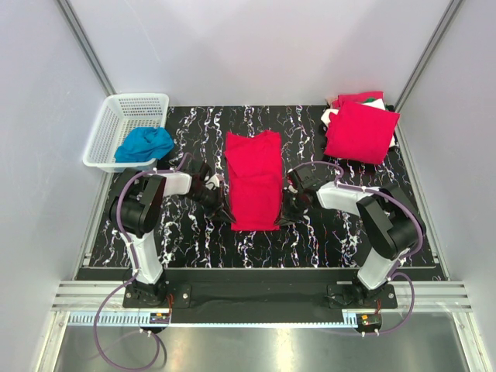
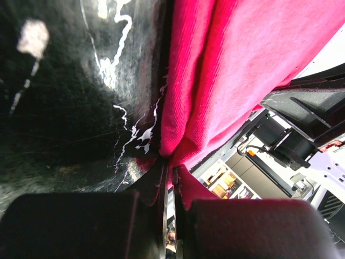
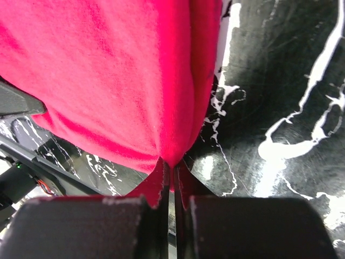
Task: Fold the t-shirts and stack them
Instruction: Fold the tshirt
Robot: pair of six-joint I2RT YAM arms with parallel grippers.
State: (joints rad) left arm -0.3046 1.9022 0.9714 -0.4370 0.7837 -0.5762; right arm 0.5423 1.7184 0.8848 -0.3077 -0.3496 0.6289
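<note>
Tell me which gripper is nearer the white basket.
Left. The left gripper, shut on the red t-shirt at its left edge, sits toward the white basket; the right gripper grips the opposite edge, farther away.

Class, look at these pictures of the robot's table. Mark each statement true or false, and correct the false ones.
1. The left hand and right hand are both shut on the middle t-shirt. True.
2. The white basket holds a red garment. False: a blue garment.
3. Folded t-shirts are stacked at the table's far right corner. True.
4. The middle t-shirt lies spread wide, sleeves out. False: it is folded into a narrow strip.
</note>
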